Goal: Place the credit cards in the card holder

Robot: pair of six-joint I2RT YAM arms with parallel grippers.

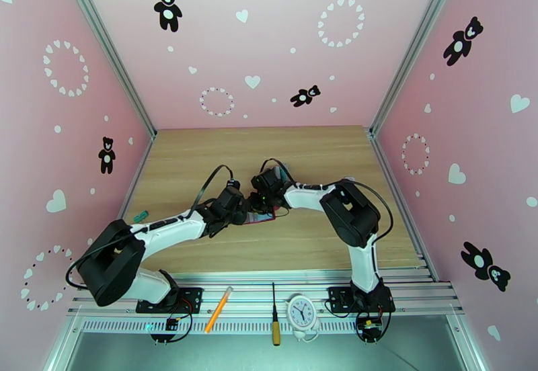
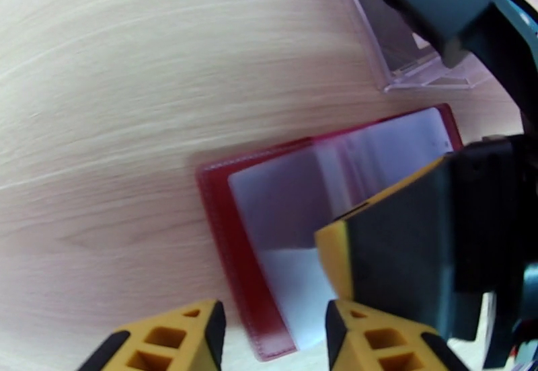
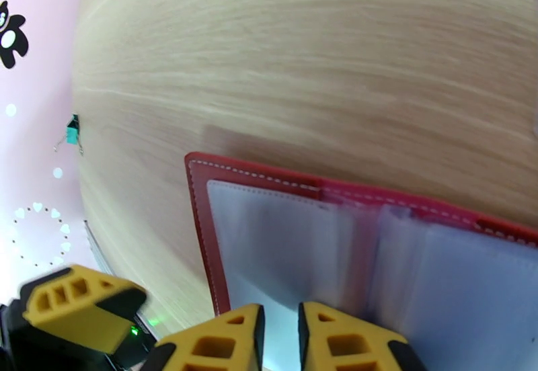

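Note:
The card holder [image 2: 222,244], a dark-red wallet, lies open on the wooden table, its grey clear pockets facing up [image 3: 269,244]; from above it is a red patch [image 1: 263,218] under both wrists. A pale card [image 2: 296,298] seems to sit inside the near pocket. My left gripper [image 2: 276,339] hovers over the wallet's near edge, jaws apart and empty [image 1: 242,212]. My right gripper [image 3: 279,339] has its fingers almost together on a clear pocket leaf [image 1: 259,203]; one of its fingers [image 2: 397,244] crosses the wallet in the left wrist view. Other credit cards are in the clear stand beyond the wallet.
A clear slotted stand [image 2: 403,56] stands just beyond the wallet, partly behind the right arm. A small green clip [image 1: 140,216] lies at the table's left edge [image 3: 71,136]. An orange pen [image 1: 218,310], a screwdriver [image 1: 274,315] and a small clock [image 1: 302,312] rest on the front rail.

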